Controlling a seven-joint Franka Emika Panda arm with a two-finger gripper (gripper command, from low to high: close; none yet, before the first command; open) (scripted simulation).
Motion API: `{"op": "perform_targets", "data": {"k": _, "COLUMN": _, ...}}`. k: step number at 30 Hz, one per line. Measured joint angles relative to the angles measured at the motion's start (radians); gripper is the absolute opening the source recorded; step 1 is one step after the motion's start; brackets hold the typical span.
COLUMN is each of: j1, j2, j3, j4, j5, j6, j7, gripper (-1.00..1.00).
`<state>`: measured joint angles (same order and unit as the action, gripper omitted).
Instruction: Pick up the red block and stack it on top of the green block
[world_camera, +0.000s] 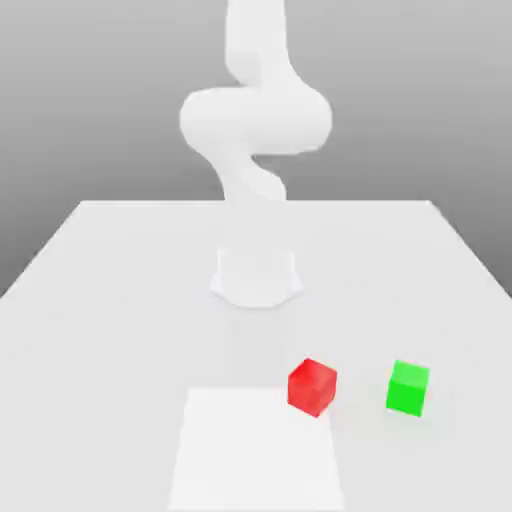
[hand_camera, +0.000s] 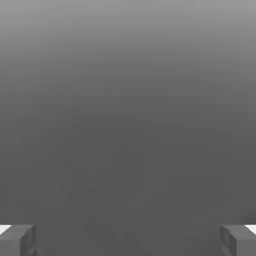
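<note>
In the exterior view, the red block (world_camera: 312, 387) is a small, bright red cube with plain sides. It sits turned, so one of its corners points toward the camera. Its top and sides are different shades of red. It rests on the pale worktop (world_camera: 130, 330), at the upper right corner of a whiter patch (world_camera: 258, 450), as seen in that view. The green block (world_camera: 407, 388) is near it, toward the exterior view's right, with a gap between them. It is bright green and looks about as big, with a lighter top and a darker front.

The top of the white arm (world_camera: 256, 120) is cut off by the picture's edge. Its lower part is hard to make out, because it is nearly as white as the worktop. In the hand view, the hand (hand_camera: 128, 241) is open wide, with nothing between its two fingers. The fingers are partly cut off.
</note>
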<state>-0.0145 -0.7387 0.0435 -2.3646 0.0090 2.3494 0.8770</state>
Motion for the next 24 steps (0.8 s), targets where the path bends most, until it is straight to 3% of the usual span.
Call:
{"op": "perform_targets", "data": {"k": 16, "j1": -0.066, "j2": 0.521, "j3": 0.279, "j4": -0.502, "j5": 0.091, "j6": 0.399, "j7": 0.617, "gripper": 0.00}}
{"op": "perform_targets", "data": {"k": 20, "j1": -0.083, "j2": 0.716, "j3": 0.291, "j4": -0.540, "j5": 0.002, "j6": 0.544, "j7": 0.776, "gripper": 0.00}}
{"op": "perform_targets", "data": {"k": 24, "j1": -0.048, "j2": 0.827, "j3": 0.214, "j4": -0.527, "j5": -0.161, "j6": 0.631, "j7": 0.899, "gripper": 0.00}}
